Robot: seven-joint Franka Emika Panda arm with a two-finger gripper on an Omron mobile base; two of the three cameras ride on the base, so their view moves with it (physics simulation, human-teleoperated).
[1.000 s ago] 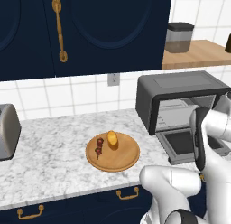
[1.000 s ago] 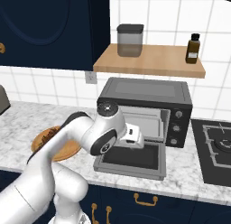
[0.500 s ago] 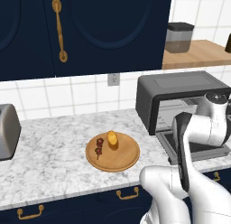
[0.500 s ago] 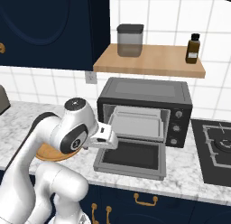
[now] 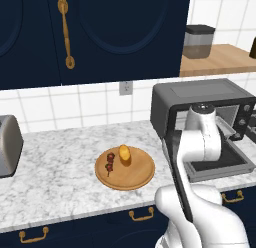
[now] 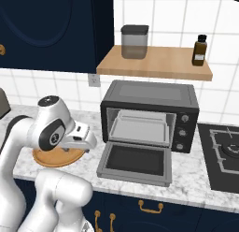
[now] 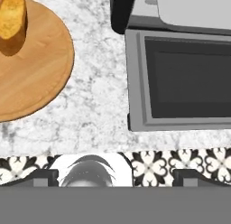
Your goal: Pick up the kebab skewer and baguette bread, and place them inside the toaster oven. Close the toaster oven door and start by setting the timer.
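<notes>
My two-finger pincer [image 6: 91,141] hangs wide open and empty above the near edge of the white-and-grey marble counter [image 5: 55,177], between the round wooden plate [image 5: 136,178] on its left and the dropped-down dark glass door [image 6: 136,160] of the boxy dark grey toaster oven [image 6: 150,96] on its right. Both things I need lie to the left of my pincer, on that plate: the stubby golden baguette piece [image 5: 124,153] sits toward the plate's far side, and the thin kebab skewer with dark red chunks [image 5: 109,162] lies just beside it, on its left. From my hand camera the baguette [image 7: 12,20] shows at the upper left corner, the plate's rim [image 7: 63,69] curving under it, and the open door [image 7: 185,78] fills the right. So the reach, as I judge it, goes leftward and a little away from the counter's edge. The skewer's long axis runs roughly near-to-far across the plate, tilted a touch toward the left at its near end; which end is the pointed one is too small to tell. The baguette's long axis also runs about near-to-far. I'd want my fingers set left-right, across those lengths, to close on the narrow way. The oven already stands open, with a pale tray [image 6: 139,128] visible inside.
</notes>
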